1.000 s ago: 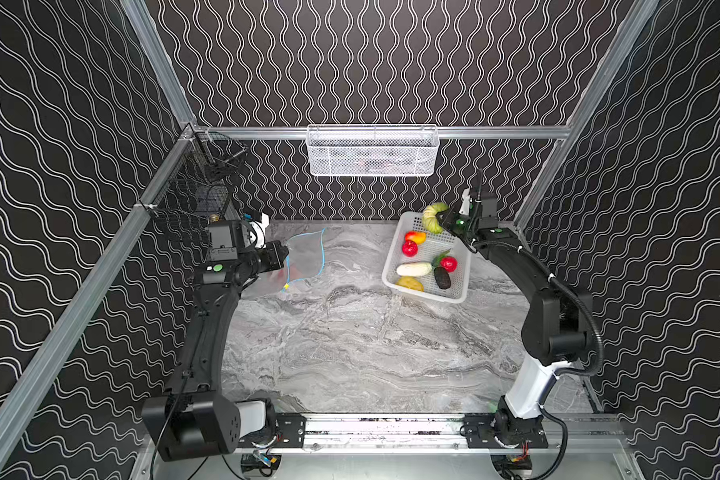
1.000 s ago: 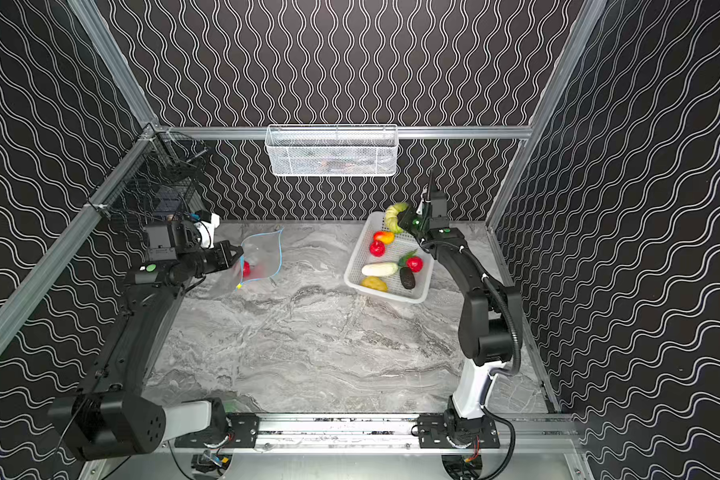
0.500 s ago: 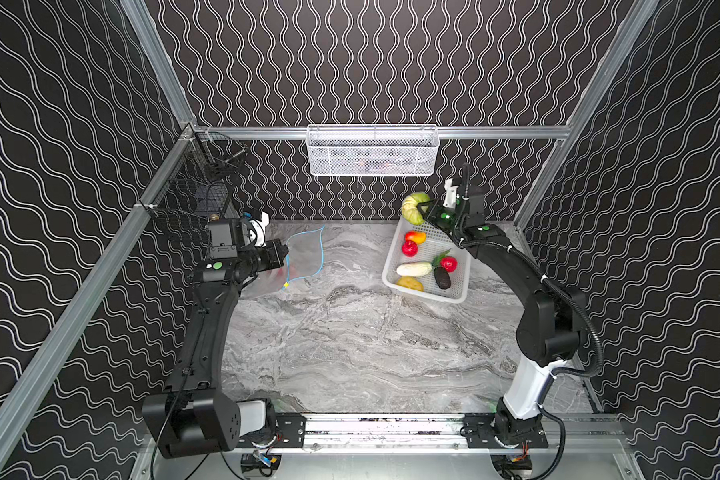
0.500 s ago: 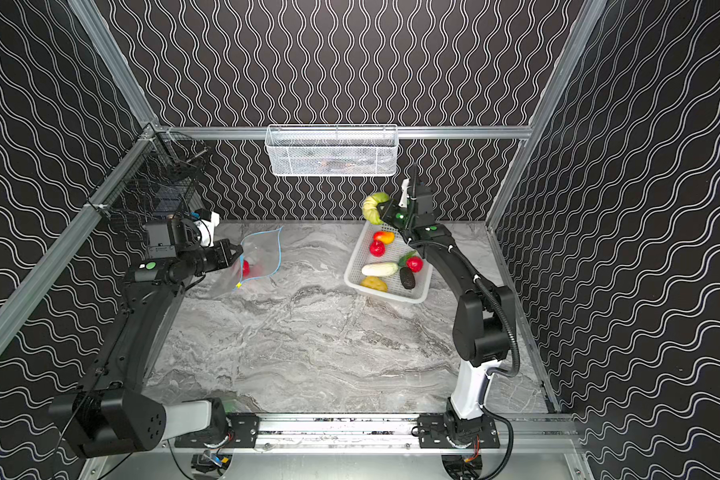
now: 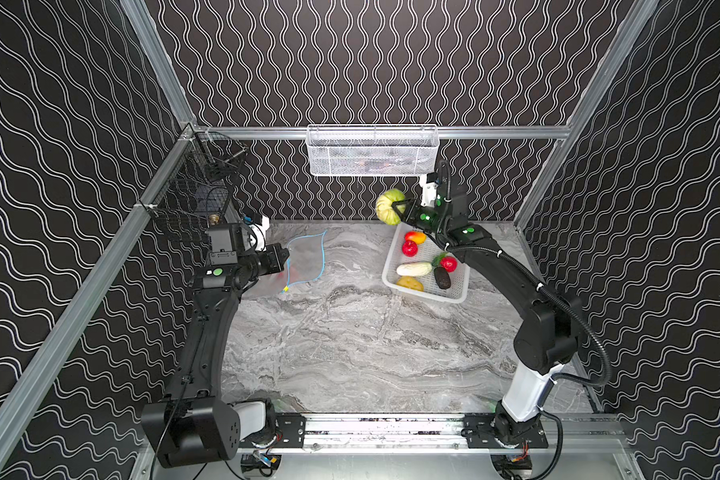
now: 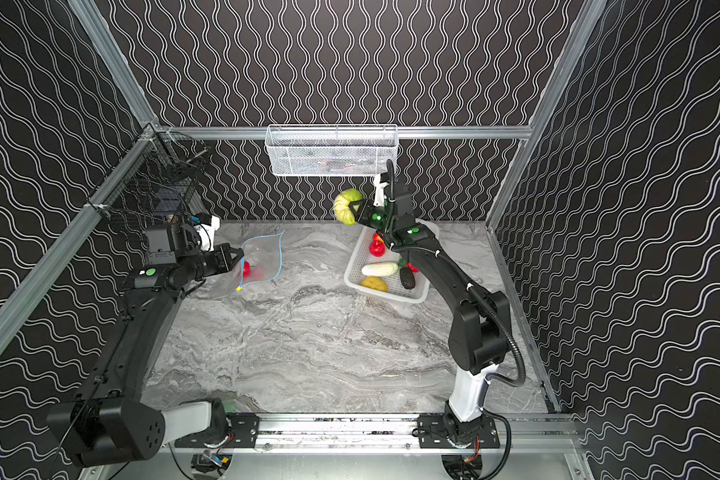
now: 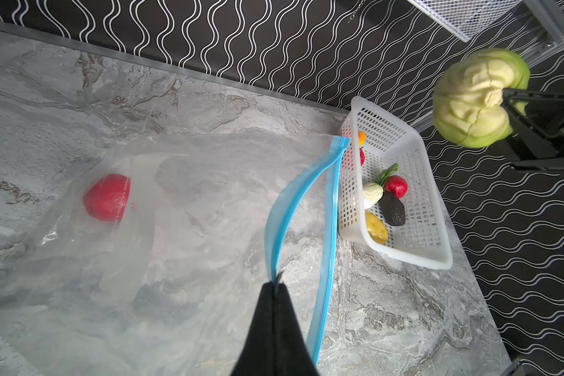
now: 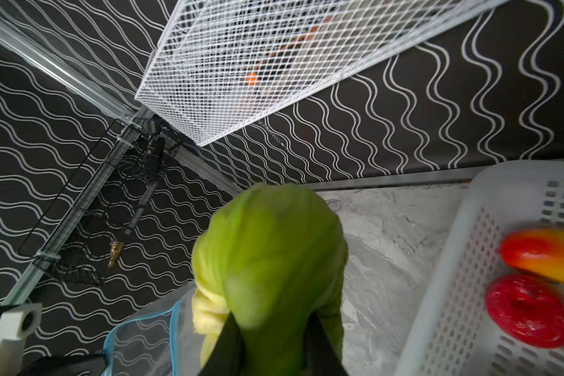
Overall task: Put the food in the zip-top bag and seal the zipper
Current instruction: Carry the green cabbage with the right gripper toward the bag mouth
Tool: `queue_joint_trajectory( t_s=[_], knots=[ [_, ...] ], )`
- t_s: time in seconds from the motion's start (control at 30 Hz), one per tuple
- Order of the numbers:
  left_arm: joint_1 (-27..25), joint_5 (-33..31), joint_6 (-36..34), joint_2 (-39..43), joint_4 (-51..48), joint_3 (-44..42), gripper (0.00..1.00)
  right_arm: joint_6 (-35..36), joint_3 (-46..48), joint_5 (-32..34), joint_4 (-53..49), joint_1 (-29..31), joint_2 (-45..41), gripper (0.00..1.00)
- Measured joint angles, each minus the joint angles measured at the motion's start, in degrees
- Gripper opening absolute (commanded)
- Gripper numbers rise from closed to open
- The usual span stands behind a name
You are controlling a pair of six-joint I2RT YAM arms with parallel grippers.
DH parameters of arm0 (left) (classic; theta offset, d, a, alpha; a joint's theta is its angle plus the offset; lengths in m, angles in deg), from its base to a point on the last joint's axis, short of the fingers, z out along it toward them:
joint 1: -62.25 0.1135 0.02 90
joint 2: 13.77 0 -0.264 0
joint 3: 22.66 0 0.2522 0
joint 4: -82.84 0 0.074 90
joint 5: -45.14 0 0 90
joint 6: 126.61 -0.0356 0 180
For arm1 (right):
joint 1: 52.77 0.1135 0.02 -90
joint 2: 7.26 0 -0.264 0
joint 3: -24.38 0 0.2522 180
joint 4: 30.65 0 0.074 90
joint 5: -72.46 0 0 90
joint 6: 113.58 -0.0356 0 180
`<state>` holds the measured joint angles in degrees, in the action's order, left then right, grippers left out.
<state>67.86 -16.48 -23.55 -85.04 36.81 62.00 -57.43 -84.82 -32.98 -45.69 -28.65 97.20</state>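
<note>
The left pincer is clenched tight, its two dark fingers pressed together on one lip of the zipper, the light-blue strip along the mouth of the zip-top bag. That lip is raised off the other, so the mouth gapes in a leaf-shaped loop, seen in both top views. A small yellow slider tab sits at the near end of the strip. The clear bag lies slack on the grey marbled worktop on the left, towards the back wall. One red fruit is inside it, partly behind the white label patch. A tiny red mark on that patch is too small to read. The right pincer is part-way closed and grasps the green cabbage, its fingers biting into the pale cut side in the left wrist view. It holds the cabbage clear of the worktop, just beside the far left corner of the white perforated basket and below the wire basket on the back wall. The cabbage is well apart from the bag's mouth. The perforated basket holds an orange-red one, a red fruit, the white radish, a second red fruit with green leaves, the dark avocado-like one and the yellow potato-like one. No writing can be read on the basket or the arms.
</note>
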Motion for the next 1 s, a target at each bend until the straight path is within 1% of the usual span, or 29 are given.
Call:
queue_joint_trajectory(
  t_s=[0.13, 0.27, 0.53, 0.7, 1.0],
  knots=[
    [0.0, 0.3, 0.0, 0.0, -0.5, 1.0, 0.0, -0.9, 0.9, 0.5, 2.1, 2.1, -0.8, 0.0],
    [0.0, 0.4, 0.0, 0.0, -0.7, 1.6, 0.0, -1.3, 1.7, -1.0, 3.5, 4.9, -1.6, 0.0],
    [0.0, 2.0, 0.1, 0.0, -0.8, 1.6, 0.0, -1.7, 0.5, -0.3, 3.8, 7.3, -2.2, 0.0],
    [0.0, 2.1, 0.2, -0.5, -1.1, 2.6, 0.0, -2.7, 1.6, -0.3, 4.3, 9.4, -2.8, 0.0],
    [0.0, 2.0, 0.2, -1.4, -1.9, 4.4, 0.0, -4.5, 2.6, -2.6, 7.0, 12.8, -2.4, 0.0]
  ],
)
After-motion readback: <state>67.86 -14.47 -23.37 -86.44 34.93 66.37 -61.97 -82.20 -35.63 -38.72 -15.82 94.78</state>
